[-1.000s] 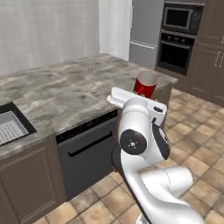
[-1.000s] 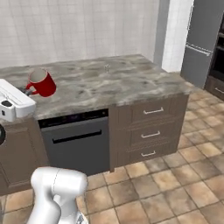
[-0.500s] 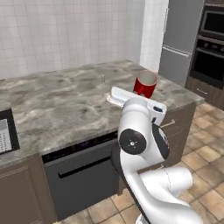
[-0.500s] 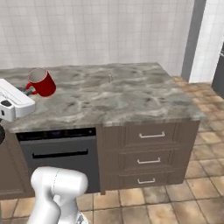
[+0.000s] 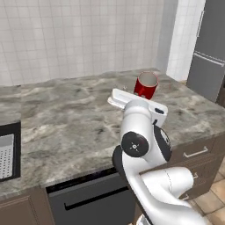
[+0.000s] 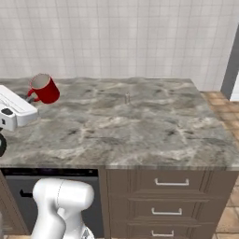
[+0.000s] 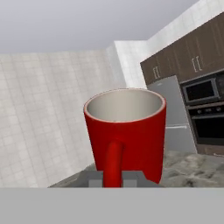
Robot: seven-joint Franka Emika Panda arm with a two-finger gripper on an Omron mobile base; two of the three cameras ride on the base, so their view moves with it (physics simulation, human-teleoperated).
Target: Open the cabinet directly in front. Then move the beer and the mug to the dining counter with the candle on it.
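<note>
Since a second ago the base has swung round, so the fridge and ovens have slid off to the side while the stone tabletop (image 6: 140, 121) now lies square ahead. Nearest, the gripper (image 7: 113, 178) is closed, apparently on the handle of the mug (image 7: 127, 133), carried upright just beyond its fingertips, above the tabletop's near left part.

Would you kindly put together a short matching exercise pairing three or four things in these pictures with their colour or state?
Things:
1. mug
2. dining counter
3. tool
4. drawers

Descriptions:
A. dark brown, silver handles
B. red, held up by its handle
C. grey-brown veined stone
D. shut on the mug handle

Pairs: 1-B, 2-C, 3-D, 4-A
</note>
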